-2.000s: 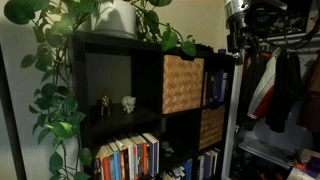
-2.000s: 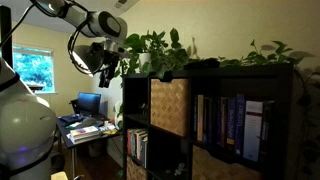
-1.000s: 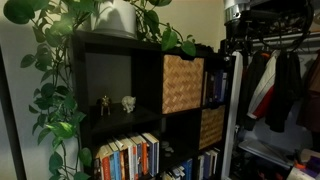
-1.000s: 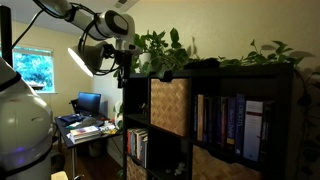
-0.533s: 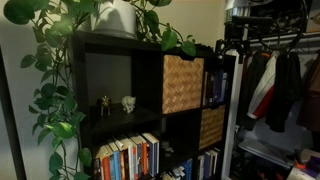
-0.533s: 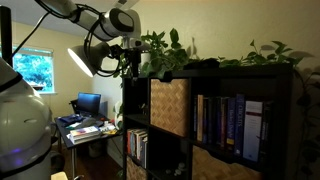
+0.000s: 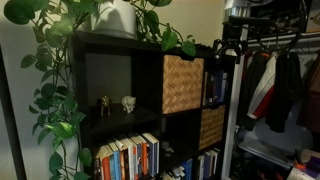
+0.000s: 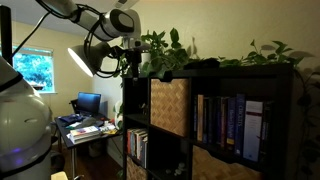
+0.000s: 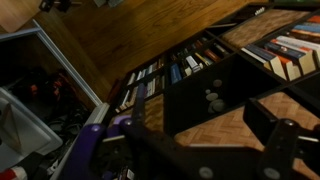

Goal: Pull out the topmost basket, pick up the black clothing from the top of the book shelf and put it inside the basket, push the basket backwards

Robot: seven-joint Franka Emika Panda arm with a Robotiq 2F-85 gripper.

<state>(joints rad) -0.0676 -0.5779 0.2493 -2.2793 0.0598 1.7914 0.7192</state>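
The topmost woven basket (image 7: 183, 84) sits pushed into the upper row of the black book shelf (image 7: 120, 70); it also shows in the other exterior view (image 8: 168, 105) and in the wrist view (image 9: 215, 125). A dark heap, the black clothing (image 8: 205, 63), lies on the shelf top among plant leaves. My gripper (image 7: 232, 45) hangs at the shelf's top corner, in front of and above the basket, also seen in the exterior view from the side (image 8: 128, 62). In the wrist view my gripper (image 9: 200, 140) is open and empty, with the basket front between the fingers.
A lower woven basket (image 7: 211, 127) sits below the top one. Books (image 7: 128, 157) fill the lower cells and two small figurines (image 7: 117, 103) stand in the open cell. Trailing plants (image 7: 60, 90) cover the shelf top. Hanging clothes (image 7: 275, 85) are beside the shelf, and a desk (image 8: 85, 125) behind the arm.
Over two seconds the gripper moved in towards the shelf's top corner. In the last half second it has kept moving. Basket and clothing have not moved.
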